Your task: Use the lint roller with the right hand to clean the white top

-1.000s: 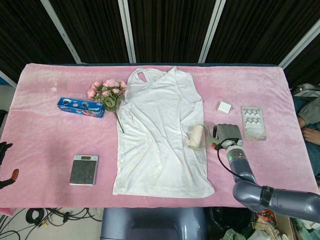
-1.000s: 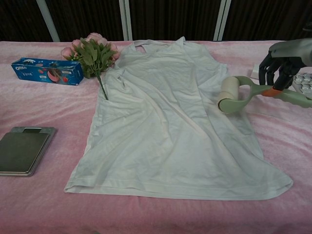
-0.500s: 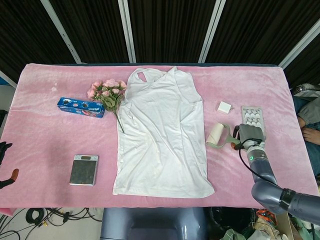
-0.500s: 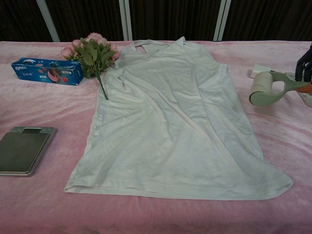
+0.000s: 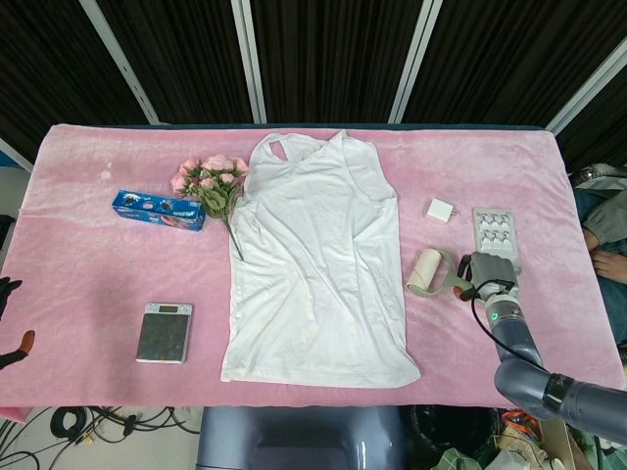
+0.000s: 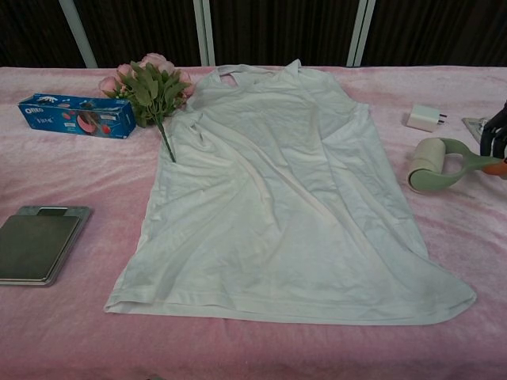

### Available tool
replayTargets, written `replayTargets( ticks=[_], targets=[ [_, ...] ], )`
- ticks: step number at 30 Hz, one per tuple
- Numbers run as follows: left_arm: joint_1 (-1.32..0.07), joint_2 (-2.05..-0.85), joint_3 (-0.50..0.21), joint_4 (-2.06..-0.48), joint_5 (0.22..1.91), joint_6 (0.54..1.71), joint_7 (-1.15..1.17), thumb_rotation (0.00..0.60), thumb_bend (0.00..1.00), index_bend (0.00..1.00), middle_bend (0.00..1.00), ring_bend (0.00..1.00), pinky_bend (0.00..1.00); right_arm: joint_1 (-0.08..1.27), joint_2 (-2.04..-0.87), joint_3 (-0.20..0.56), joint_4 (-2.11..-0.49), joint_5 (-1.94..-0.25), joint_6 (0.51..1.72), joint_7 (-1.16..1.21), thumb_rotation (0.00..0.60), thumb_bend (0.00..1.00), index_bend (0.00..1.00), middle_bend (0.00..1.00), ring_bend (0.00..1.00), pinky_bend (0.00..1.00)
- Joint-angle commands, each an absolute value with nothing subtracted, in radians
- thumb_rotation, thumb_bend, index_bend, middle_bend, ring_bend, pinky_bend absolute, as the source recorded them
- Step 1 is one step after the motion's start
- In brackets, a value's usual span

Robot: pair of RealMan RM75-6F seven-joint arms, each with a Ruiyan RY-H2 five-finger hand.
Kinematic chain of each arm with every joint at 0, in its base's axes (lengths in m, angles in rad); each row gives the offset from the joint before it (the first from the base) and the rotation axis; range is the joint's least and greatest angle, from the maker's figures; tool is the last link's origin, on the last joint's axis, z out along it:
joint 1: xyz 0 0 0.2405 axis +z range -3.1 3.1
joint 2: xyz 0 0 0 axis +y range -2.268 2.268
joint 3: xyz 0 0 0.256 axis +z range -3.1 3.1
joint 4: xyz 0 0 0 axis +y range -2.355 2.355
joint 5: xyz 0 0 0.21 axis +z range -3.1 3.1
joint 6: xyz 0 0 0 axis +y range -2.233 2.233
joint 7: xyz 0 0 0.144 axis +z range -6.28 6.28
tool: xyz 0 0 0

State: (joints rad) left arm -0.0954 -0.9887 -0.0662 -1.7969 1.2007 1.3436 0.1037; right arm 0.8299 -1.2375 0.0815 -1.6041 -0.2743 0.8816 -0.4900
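Note:
The white top (image 5: pixel 318 264) lies flat and wrinkled in the middle of the pink table cloth (image 5: pixel 88 274); the chest view shows it as well (image 6: pixel 277 206). The lint roller (image 5: pixel 426 271) sits to the right of the top, clear of its edge, low on the pink cloth (image 6: pixel 428 165). Its green handle (image 6: pixel 469 163) runs right into my right hand (image 5: pixel 487 273), which grips it; in the chest view only dark fingers (image 6: pixel 497 136) show at the frame edge. A dark bit of my left hand (image 5: pixel 8 292) peeks in at the far left, off the table, and how its fingers lie is hidden.
Pink flowers (image 5: pixel 211 186), a blue Oreo box (image 5: pixel 159 210) and a small scale (image 5: pixel 164 332) lie left of the top. A white charger (image 5: pixel 440 210) and a blister tray (image 5: pixel 495 235) sit just beyond the right hand and the roller.
My right hand has carried the lint roller rightwards, off the top's right edge and onto the pink cloth, then a little nearer to me. The top has not shifted.

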Motion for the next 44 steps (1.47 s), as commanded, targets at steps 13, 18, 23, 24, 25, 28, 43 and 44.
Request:
replayTargets(
  ticks=[13,18,23,24,25,28,43,44],
  targets=[
    [-0.094,-0.989,-0.064,-1.798,1.204,1.345,0.105,0.6,0.39,0.12,0.06,0.04,0.04,0.821,-1.238,0.037,-1.559,-0.255,0.817,-0.503,0.6,0.15,0.01,0.02,0.1,0.22],
    [-0.093,-0.988,-0.064,-1.798,1.204,1.346,0.106,0.6,0.39,0.12,0.06,0.04,0.04,0.831,-1.214,0.035,-1.592,-0.235,0.815,-0.506,0.6,0.12,0.0,0.0,0.07,0.21],
    [-0.092,-0.987,-0.064,-1.798,1.204,1.347,0.103,0.6,0.39,0.12,0.06,0.04,0.04,0.798,-1.172,0.062,-1.655,-0.314,0.888,-0.451,0.6,0.12,0.0,0.0,0.08,0.2],
    [-0.092,-0.987,-0.064,-1.798,1.204,1.347,0.102,0.6,0.39,0.12,0.06,0.04,0.04,0.788,-1.157,0.065,-1.675,-0.337,0.914,-0.441,0.6,0.12,0.0,0.0,0.08,0.19],
    [-0.092,-0.987,-0.065,-1.798,1.204,1.347,0.102,0.6,0.39,0.12,0.06,0.04,0.04,0.774,-1.14,0.07,-1.702,-0.364,0.943,-0.428,0.6,0.12,0.0,0.0,0.08,0.19],
    [-0.093,-0.987,-0.065,-1.798,1.206,1.347,0.103,0.6,0.39,0.12,0.06,0.04,0.04,0.721,-1.091,0.077,-1.789,-0.466,1.041,-0.375,0.6,0.12,0.0,0.0,0.08,0.19],
    [-0.082,-0.997,-0.073,-1.786,1.251,1.396,0.075,0.6,0.39,0.12,0.06,0.04,0.04,0.32,-1.132,-0.184,-1.847,-1.264,1.589,-0.174,0.6,0.12,0.0,0.0,0.08,0.19],
    [-0.082,-0.998,-0.074,-1.784,1.255,1.399,0.074,0.6,0.39,0.12,0.06,0.04,0.04,0.307,-1.144,-0.193,-1.83,-1.294,1.609,-0.172,0.6,0.12,0.0,0.0,0.08,0.19]
  ],
)
